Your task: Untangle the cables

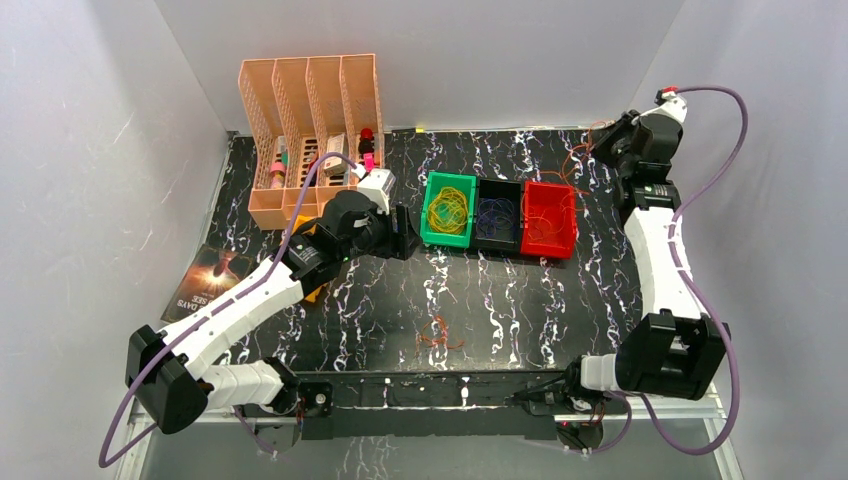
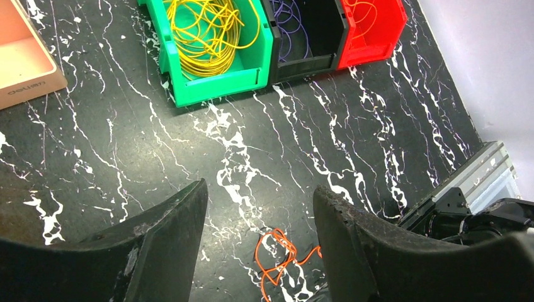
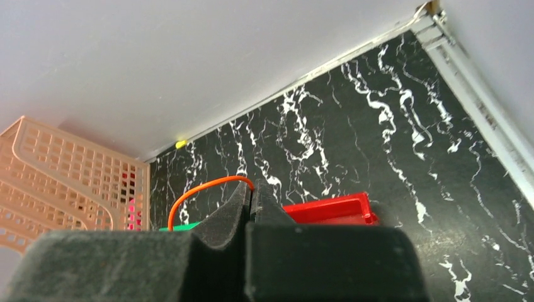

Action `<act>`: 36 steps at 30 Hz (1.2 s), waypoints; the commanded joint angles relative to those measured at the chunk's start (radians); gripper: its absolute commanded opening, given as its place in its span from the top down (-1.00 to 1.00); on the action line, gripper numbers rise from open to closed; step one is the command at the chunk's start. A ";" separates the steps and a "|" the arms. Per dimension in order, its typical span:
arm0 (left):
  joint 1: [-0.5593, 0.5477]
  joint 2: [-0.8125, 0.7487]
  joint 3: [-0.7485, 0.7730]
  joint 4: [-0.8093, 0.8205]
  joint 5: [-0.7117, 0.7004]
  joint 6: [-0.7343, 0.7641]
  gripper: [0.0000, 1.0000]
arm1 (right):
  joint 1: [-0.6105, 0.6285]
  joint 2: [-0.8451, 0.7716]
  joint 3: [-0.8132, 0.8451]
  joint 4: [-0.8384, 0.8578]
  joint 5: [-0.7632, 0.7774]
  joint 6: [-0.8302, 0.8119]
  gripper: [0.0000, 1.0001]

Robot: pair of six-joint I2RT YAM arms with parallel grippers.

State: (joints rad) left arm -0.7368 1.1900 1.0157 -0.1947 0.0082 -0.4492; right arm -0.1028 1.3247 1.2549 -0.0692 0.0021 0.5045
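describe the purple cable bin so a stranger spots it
On the black marbled table, three bins stand in a row beside the peach rack. The middle one, the black bin, holds purple cables, between the green bin and red bin.

Black, white-veined surface. A peach rack stands at the far left. To its right, a green bin, black bin and red bin touch in a row. Orange cables lie tangled by the near edge, well apart from the bins.
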 commanded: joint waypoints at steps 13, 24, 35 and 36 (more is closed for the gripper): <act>0.002 -0.001 0.007 -0.024 0.007 -0.003 -0.23 | -0.003 0.044 -0.055 0.183 -0.277 0.188 1.00; 0.002 0.000 0.009 -0.021 0.008 -0.011 -0.24 | -0.003 0.075 -0.094 0.201 -0.331 0.204 1.00; 0.002 -0.010 -0.005 -0.028 0.005 -0.011 -0.25 | -0.084 -0.019 -0.201 0.139 0.091 0.110 1.00; 0.002 -0.013 -0.005 -0.029 0.004 -0.011 -0.25 | -0.099 -0.024 -0.206 0.138 0.101 0.114 1.00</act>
State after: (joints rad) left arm -0.7368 1.1969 1.0153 -0.2039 0.0078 -0.4572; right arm -0.1478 1.3602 1.0538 0.0452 -0.0422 0.6449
